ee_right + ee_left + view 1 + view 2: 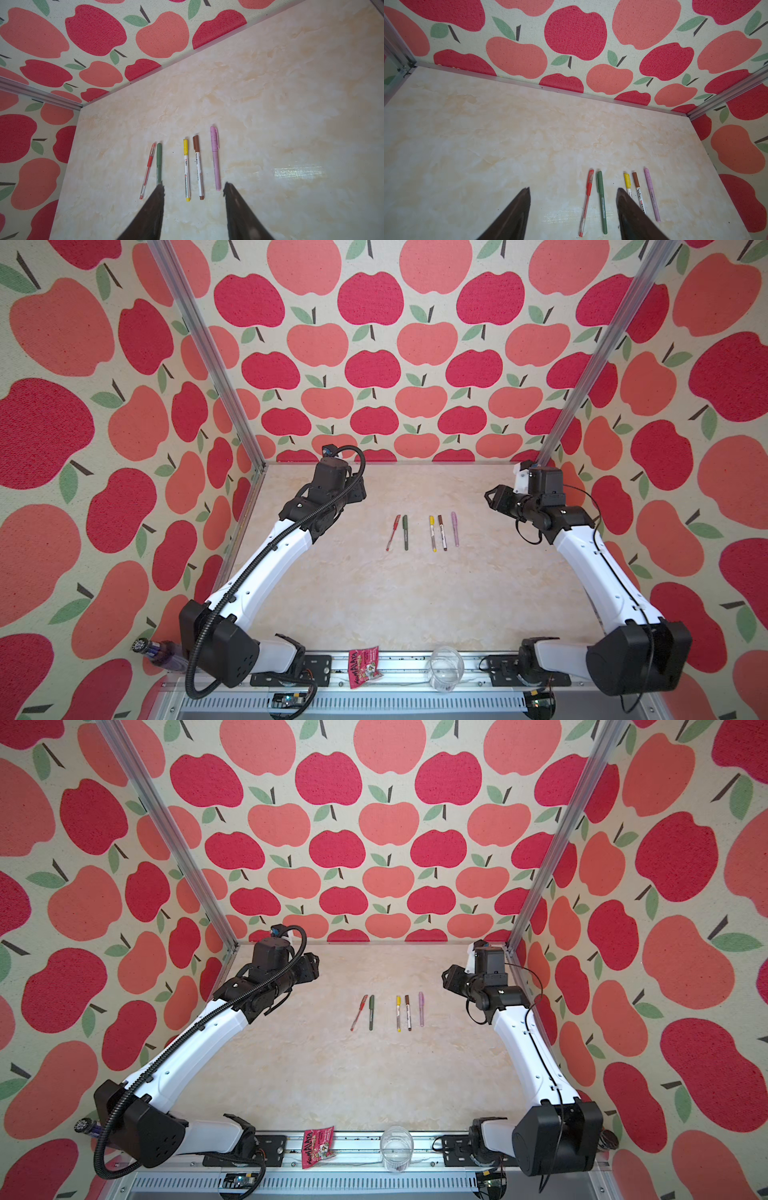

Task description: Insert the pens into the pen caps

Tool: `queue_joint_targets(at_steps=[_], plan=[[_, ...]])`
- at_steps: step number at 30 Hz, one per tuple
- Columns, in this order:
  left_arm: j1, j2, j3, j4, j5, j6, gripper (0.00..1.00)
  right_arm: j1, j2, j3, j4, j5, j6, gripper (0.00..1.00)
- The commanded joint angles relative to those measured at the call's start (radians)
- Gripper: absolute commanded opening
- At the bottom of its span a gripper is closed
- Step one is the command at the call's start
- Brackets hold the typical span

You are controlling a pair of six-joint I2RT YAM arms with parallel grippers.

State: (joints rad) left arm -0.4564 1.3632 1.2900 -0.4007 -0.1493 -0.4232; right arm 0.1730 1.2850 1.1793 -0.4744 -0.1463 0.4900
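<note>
The left gripper (573, 192) hangs above the marbled cream tabletop (488, 135) with its two dark fingers (521, 209) spread apart and nothing between them. The right gripper (193, 185) is likewise spread and empty, and in both top views it sits raised at the far right.

All the pens lie flat on the table in one row between the two grippers, well apart from each and below both. Going outward from the left gripper, the slim red gel pen with a clear barrel (586, 202) comes first. Just beside it is the dark green pen (601, 201), and the two close in toward each other at their capped ends. After a gap come the white-barrelled pen with yellow ends (186, 170), the white-barrelled pen with brown ends (198, 168) and the pale lilac plastic pen (215, 158), which lies nearest the right gripper.

Each pen appears to have one of the short plastic pen caps (185, 147) on its far end, and no loose cap shows anywhere. I judge the capping finished, with this moment a release or a rest.

The next move calls for no new grasp. At most, the caps need checking for full seating, which these views cannot confirm. The arms then need to retire without sweeping through the row.
</note>
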Motion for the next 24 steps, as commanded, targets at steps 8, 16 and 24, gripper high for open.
queue_joint_targets(at_steps=[8,16,24], plan=[[0.170,-0.219,-0.415,0.182,-0.279,0.212,0.94,-0.039,-0.035,-0.327,0.388,0.191,-0.251,0.49],[0.410,-0.323,-0.839,0.719,-0.223,0.320,0.99,-0.042,-0.003,-0.606,0.845,0.276,-0.438,0.49],[0.488,-0.008,-0.912,1.076,-0.121,0.374,0.99,-0.047,0.136,-0.810,1.306,0.387,-0.606,0.51]])
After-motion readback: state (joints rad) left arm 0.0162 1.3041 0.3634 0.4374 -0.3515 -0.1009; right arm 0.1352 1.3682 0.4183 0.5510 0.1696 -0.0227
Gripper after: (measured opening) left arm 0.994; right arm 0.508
